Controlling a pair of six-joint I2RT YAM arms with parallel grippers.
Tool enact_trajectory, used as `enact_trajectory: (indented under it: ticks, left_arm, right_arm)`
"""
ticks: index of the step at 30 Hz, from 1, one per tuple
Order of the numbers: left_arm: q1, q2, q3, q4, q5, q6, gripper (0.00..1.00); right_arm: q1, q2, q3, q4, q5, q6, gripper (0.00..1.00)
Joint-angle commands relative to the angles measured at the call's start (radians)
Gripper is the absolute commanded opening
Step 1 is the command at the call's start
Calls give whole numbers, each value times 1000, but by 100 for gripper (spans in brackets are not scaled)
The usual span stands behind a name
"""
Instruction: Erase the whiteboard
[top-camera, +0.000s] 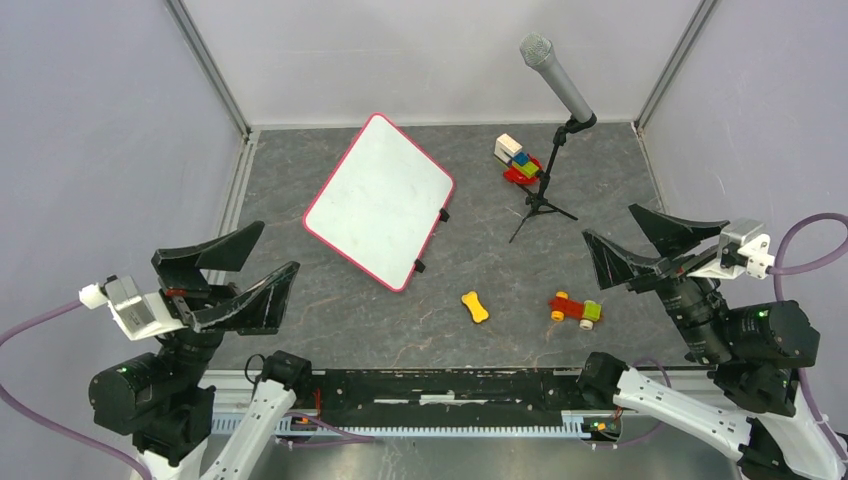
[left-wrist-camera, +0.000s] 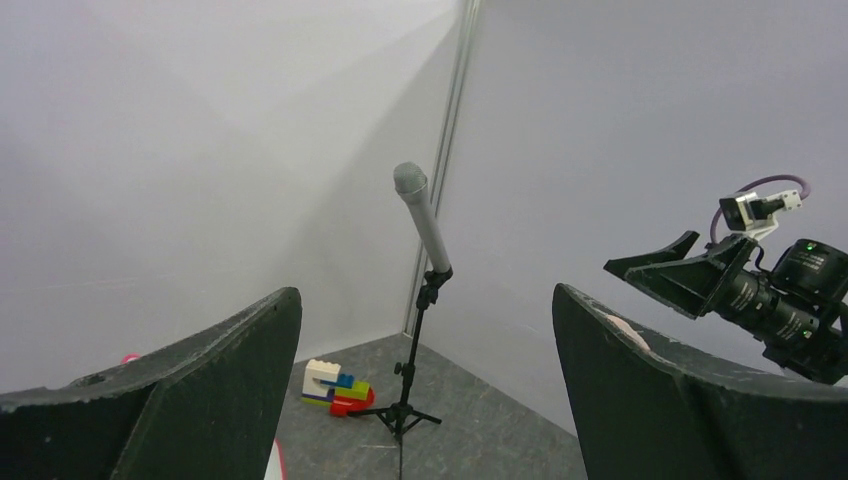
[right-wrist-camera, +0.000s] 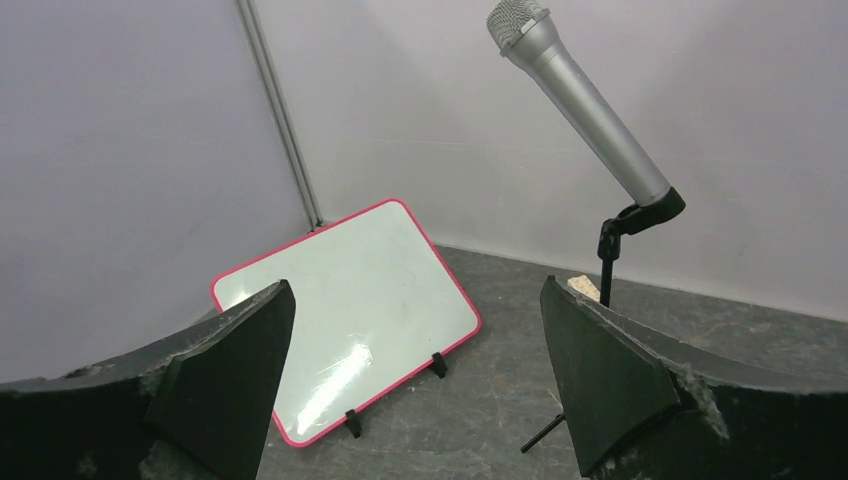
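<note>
The whiteboard (top-camera: 380, 200) lies flat on the grey floor at the back left, turned at an angle. It has a red-pink frame and two small black feet on its right edge, and I see no writing on it. The right wrist view shows the whiteboard (right-wrist-camera: 350, 290) ahead and left, and its surface looks blank. My left gripper (top-camera: 280, 246) hovers open near the front left, short of the board and holding nothing. My right gripper (top-camera: 608, 220) is open at the right, empty too. The left gripper (left-wrist-camera: 427, 290) and right gripper (right-wrist-camera: 417, 282) both show wide, empty gaps.
A microphone (top-camera: 555, 75) on a black tripod stand (top-camera: 540, 205) stands right of the board. A pile of toy bricks (top-camera: 518, 160) sits behind it. A yellow piece (top-camera: 475, 307) and a small toy car (top-camera: 575, 310) lie near the front. Grey walls enclose the floor.
</note>
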Motion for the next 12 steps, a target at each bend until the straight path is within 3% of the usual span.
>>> enact_trajectory:
  ticks: [1,12]
  left_arm:
    - [3,17,21,-42,-1,70,100]
    - [3,41,11,-33,28,50,100]
  right_arm:
    - [6,-7,-25,49,53,11,98]
    - [5,37,-24,24,55,4,98]
